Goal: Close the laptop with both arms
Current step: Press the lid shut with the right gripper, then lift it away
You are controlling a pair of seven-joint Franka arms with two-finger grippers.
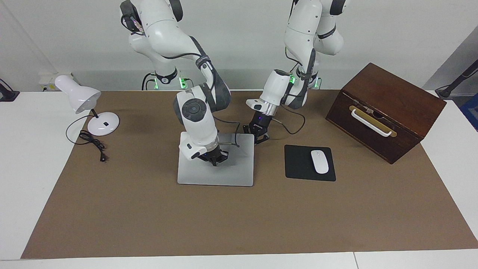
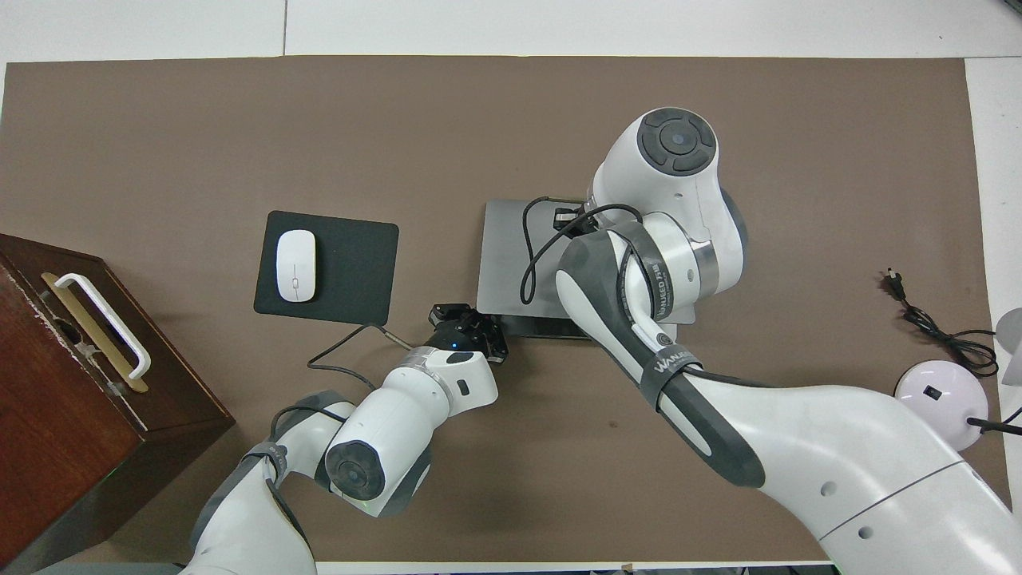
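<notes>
Nearest the robots, the left hand sat fingers-together at the laptop's near corner toward the left arm's end, seemingly steadying the base; the laptop lay mid-worktop beside the black mouse pad, lid almost down. Farther out, the right hand — also pinched shut, holding nothing — pressed on the lid. Thin metal looked stiff but slippery (screen fragile); broad, gentle pushes on the lid suited best.

One laptop, one mouse pad, one mouse, one lamp, one wooden box, two arms.
</notes>
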